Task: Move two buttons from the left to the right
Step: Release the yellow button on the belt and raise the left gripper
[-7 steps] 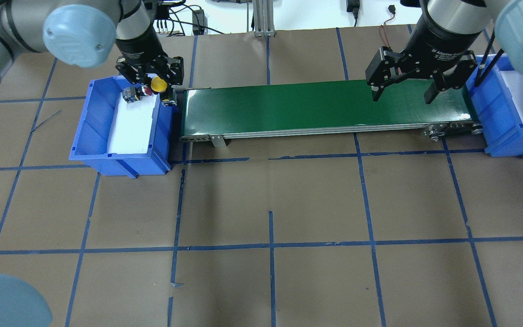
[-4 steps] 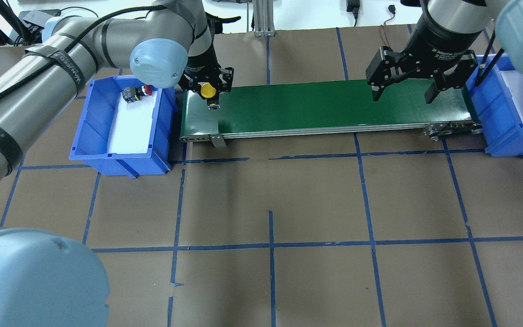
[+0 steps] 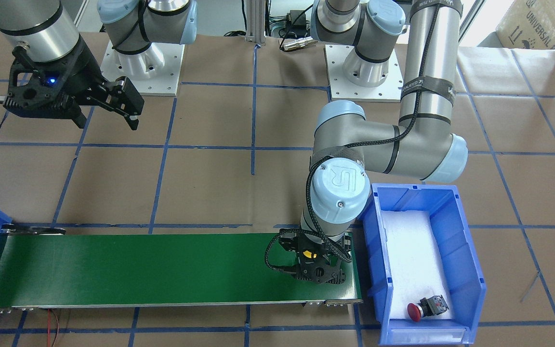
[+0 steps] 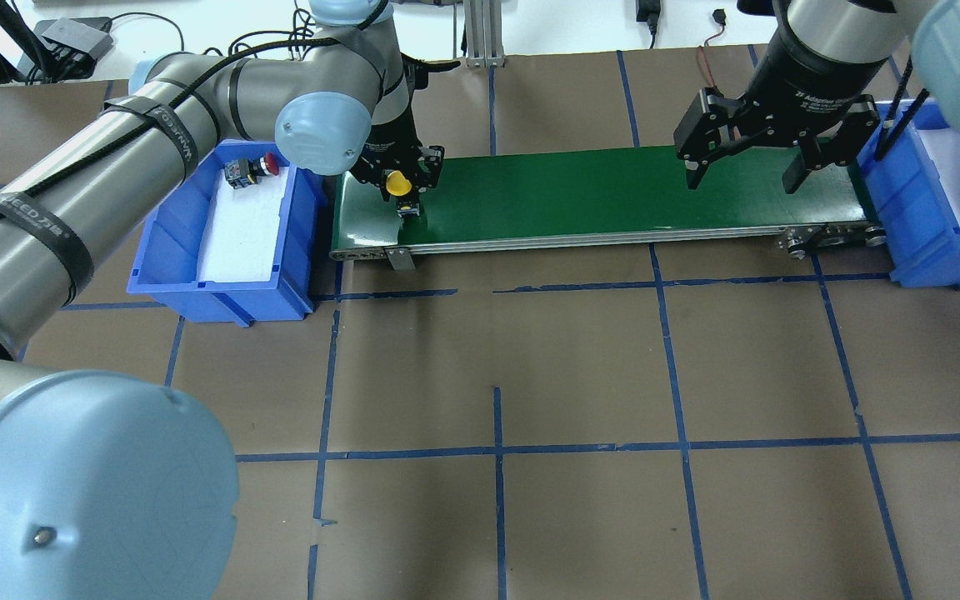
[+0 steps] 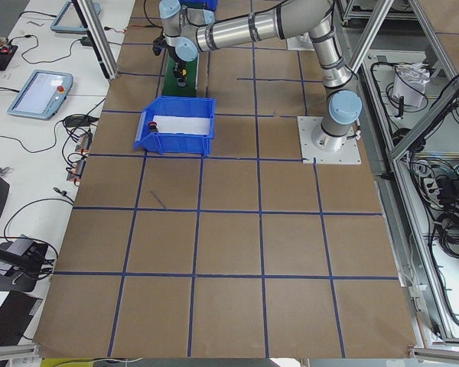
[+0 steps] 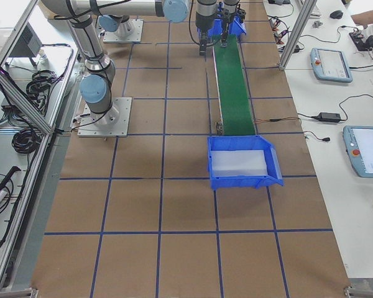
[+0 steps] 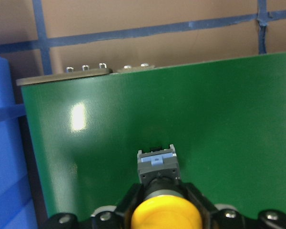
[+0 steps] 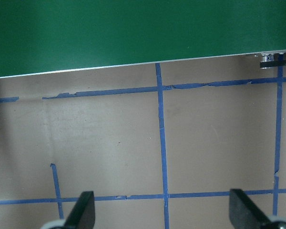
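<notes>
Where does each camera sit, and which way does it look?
Front: across the table, facing the robot; both bases show.
Overhead: behind its shoulders, looking down at the green belt; both arms.
Left end: along the table; left arm nearest.
Right end: opposite; right arm nearest.
Left wrist: onto the belt; left gripper holds yellow button.
Right wrist: onto brown paper; open right gripper.
Front and overhead share the red button.

Left claw [image 3: 317, 271] with yellow button [image 3: 308, 253] over green belt [image 3: 162, 270]
</notes>
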`<state>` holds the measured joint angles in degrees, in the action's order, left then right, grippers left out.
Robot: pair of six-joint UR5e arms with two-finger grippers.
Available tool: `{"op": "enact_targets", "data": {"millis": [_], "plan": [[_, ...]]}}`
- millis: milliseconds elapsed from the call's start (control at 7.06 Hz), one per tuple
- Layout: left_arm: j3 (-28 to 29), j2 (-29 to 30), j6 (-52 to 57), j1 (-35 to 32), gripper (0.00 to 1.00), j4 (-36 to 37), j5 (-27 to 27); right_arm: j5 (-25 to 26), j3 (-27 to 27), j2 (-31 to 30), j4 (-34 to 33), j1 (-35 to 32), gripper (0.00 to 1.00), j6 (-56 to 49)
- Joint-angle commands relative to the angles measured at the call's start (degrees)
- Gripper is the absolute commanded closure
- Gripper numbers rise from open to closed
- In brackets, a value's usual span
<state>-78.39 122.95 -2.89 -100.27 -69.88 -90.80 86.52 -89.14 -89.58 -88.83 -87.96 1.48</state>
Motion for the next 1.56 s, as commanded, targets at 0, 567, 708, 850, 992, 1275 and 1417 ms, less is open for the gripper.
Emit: {"op": "enact_targets", "data": {"millis": [0, 567, 708, 850, 992, 1275, 1417], "plan": [[0.00, -2.17, 0.70, -0.10, 0.00, -0.26, 0.09, 0.22, 0.02, -0.24, 0.15, -0.46, 0.00, 0.10], [-3.33, -13.16, 8.01, 5.49, 0.00, -7.11, -0.17, 0.05, 0.54, 0.28, 0.94, -2.14, 0.00, -0.08], [-2.39, -11.69, 18.78, 11.71, 0.00, -6.33, 0.53, 0.31, 0.72, 0.45, 2.42, -2.13, 0.00, 0.10], [-2.12, -10.63, 28.63, 13.51, 0.00, -5.28, 0.36, 0.57, 1.42, 0.46, 2.69, -1.96, 0.00, -0.08], [-1.77, -8.97, 41.87, 14.83, 0.00, -2.31, -0.08, 0.40, 1.25, 0.46, 2.96, -1.87, 0.00, 0.10], [-1.76, -5.37, 68.06, 18.26, 0.00, 3.75, -0.26, -0.21, 1.68, 0.45, 2.26, -1.96, 0.00, 0.02], [-1.94, -3.35, 79.51, 19.06, 0.00, 7.00, -0.17, -0.48, 1.25, 0.19, 2.34, -1.96, 0.00, 0.62]]}}
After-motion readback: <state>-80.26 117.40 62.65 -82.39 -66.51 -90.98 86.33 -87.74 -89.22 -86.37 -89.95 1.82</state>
